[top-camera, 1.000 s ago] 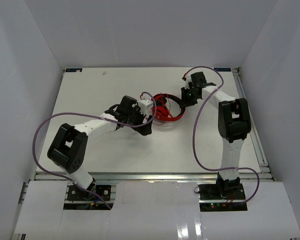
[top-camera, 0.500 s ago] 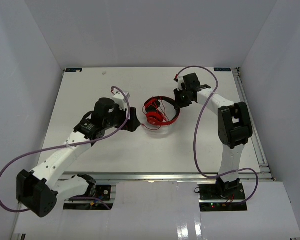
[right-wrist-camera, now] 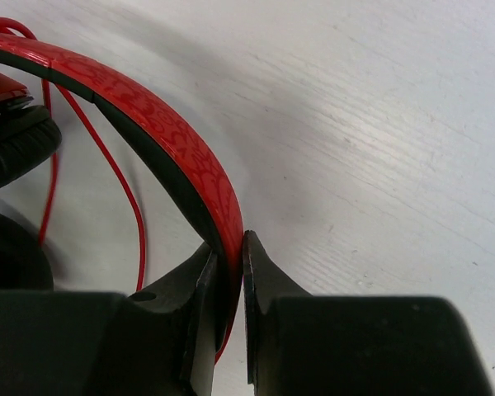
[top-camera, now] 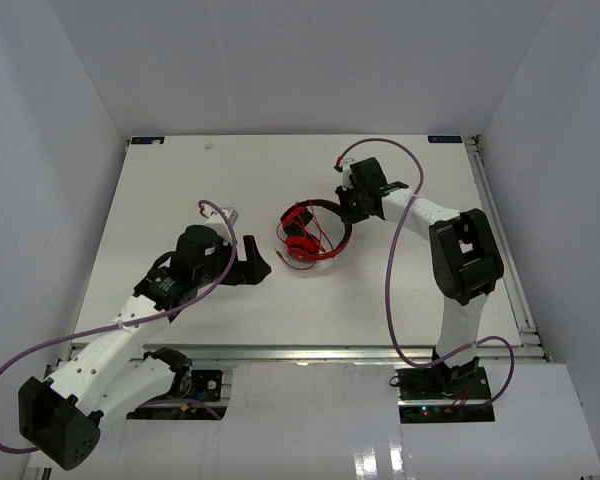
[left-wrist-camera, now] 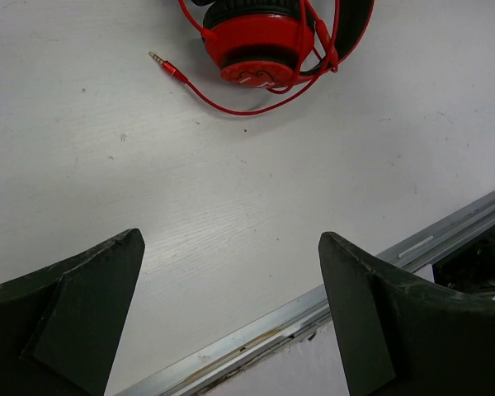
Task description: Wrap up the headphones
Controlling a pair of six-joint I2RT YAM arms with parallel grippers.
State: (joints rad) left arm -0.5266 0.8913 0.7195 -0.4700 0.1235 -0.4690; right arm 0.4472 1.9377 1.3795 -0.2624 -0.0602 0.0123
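In the top view, the left gripper [top-camera: 252, 262] sits in the left-centre of the frame, well above the white table [top-camera: 180, 190]. It points toward the middle and is well apart from anything red. Its wrist camera shows its two dark fingers [left-wrist-camera: 82, 305] spread wide at the lower corners, with only bare tabletop between them and a metal rail [left-wrist-camera: 313, 305] running across the lower right. The headphones [top-camera: 310, 232] lie on the table just right of centre in the top view, slightly above the middle. In the left wrist view they appear at the top edge, where a round red ear cup [left-wrist-camera: 260, 41] has the thin red cord [left-wrist-camera: 231, 103] looped loosely under and around it. The cord's plug [left-wrist-camera: 158, 59] lies free on the table at the upper left. To the right of the headphones, the right gripper [top-camera: 352, 205] reaches in from the upper right and meets their right-hand side. In its wrist view, the black fingers [right-wrist-camera: 194, 289] are pressed together on the red headband [right-wrist-camera: 165, 132]. The band rises from the pinch in an arc toward the upper left, with a strand of cord hanging beneath it.
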